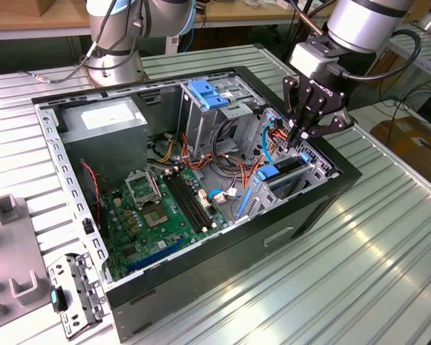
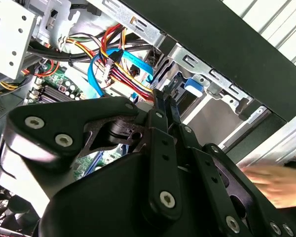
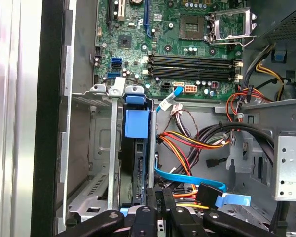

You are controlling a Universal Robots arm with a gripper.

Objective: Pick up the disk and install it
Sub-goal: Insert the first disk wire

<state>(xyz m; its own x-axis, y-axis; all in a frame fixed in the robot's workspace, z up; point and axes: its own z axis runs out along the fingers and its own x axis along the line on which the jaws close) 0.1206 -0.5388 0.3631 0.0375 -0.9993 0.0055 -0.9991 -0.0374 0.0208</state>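
One disk [image 3: 136, 163] stands on edge in its bay at my first wrist view's lower centre, my claw [image 1: 299, 135] pressed together over its end at the exterior view's right, so I judge seating underway, needing a straight push.
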